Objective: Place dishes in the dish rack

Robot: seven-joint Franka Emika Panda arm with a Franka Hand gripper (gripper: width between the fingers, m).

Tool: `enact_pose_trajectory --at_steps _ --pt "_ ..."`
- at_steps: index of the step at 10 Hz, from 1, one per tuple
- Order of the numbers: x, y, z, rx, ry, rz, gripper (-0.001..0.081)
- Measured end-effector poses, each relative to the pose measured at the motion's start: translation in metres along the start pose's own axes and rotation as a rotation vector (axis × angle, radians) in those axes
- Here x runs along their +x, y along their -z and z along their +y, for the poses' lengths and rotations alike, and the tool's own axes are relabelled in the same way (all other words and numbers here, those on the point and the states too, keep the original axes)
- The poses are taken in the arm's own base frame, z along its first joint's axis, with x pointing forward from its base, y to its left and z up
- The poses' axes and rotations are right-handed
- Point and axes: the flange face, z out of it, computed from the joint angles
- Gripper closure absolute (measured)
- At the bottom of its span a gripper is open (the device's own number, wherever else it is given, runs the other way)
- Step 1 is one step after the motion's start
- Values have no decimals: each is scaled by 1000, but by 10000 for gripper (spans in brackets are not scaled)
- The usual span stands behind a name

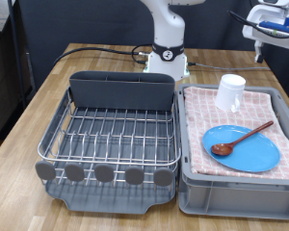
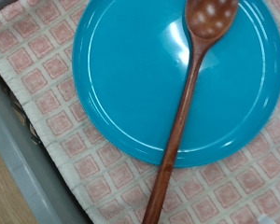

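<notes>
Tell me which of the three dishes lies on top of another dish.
The wooden spoon: its bowl rests on the blue plate, handle running off the rim. The white cup stands apart on the checked cloth.

plate (image 2: 131, 75): glossy plastic | spoon (image 2: 182, 112): smooth wood | cloth (image 2: 47, 121): woven checked

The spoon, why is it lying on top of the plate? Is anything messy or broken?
Nothing looks broken or spilled. The wooden spoon lies slanted across the blue plate, its handle sticking out over the pink checked cloth. The white cup stands there too. The dish rack holds no dishes.
</notes>
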Motion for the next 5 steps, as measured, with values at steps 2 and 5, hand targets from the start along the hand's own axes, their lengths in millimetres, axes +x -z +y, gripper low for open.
enact_pose_trajectory --at_steps 2,5 --pt "-2 -21 0 17 10 -15 4" --pt "2 -52 3 28 18 -31 4"
